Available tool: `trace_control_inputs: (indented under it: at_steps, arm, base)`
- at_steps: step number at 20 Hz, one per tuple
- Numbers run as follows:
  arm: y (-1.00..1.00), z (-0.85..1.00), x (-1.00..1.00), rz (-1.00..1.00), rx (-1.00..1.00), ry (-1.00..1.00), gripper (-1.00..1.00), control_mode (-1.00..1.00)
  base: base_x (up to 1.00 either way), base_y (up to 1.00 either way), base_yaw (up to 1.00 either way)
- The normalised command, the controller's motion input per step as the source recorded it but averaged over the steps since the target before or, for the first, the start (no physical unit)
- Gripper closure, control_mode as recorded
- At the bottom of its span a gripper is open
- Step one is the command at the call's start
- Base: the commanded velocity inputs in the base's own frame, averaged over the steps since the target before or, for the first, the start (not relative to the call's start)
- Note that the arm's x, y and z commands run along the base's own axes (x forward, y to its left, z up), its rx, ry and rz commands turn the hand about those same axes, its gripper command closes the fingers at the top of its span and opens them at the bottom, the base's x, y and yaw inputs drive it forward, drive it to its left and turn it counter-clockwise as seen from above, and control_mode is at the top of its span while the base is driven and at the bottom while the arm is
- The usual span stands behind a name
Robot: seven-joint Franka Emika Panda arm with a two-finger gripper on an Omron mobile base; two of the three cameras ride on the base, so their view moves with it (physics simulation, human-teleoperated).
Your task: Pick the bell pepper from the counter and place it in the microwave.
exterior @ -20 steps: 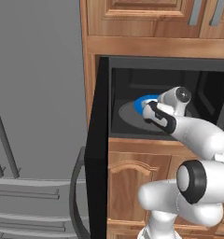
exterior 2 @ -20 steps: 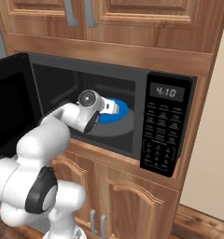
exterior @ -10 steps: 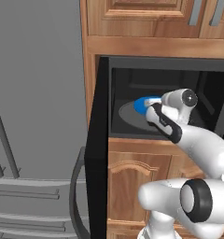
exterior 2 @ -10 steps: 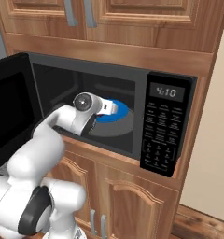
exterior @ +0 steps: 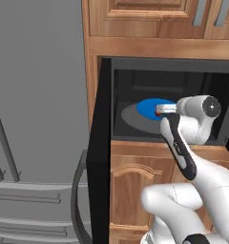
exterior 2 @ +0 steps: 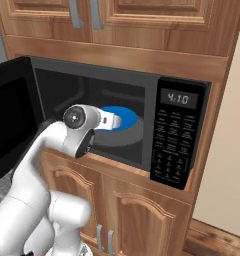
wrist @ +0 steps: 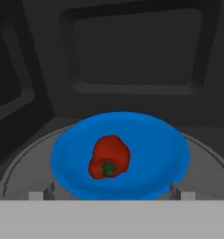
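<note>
The microwave [exterior 2: 142, 125] is seen built into wooden cabinetry, its black door [exterior 2: 9, 117] swung open to the left. Inside the dark cavity a blue plate [exterior 2: 123, 117] is set on the grey turntable [exterior 2: 119, 137]. The white arm [exterior 2: 52, 155] is reached into the opening, its wrist held level with the plate, and the gripper is seen past the wrist. To the right, the button panel [exterior 2: 173, 150] is topped by a small display [exterior 2: 179, 98] reading 4:10. Cabinet doors with grey handles [exterior 2: 84, 12] are seen above.
</note>
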Motion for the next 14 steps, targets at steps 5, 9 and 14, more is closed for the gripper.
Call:
trace_control_inputs:
  at_steps: [5, 9, 14]
  arm:
    - [0.0, 0.67, -1.0, -0.15, 0.05, 0.18, -1.0, -1.0]
    - [0.0, 0.62, -1.0, -0.08, 0.05, 0.23, -1.0, -1.0]
    - [0.02, 0.26, -1.0, -0.06, 0.03, 0.15, -1.0, -1.0]
  base:
    - [0.0, 0.0, 0.0]
    - [0.0, 0.0, 0.0]
    - [0.0, 0.0, 0.0]
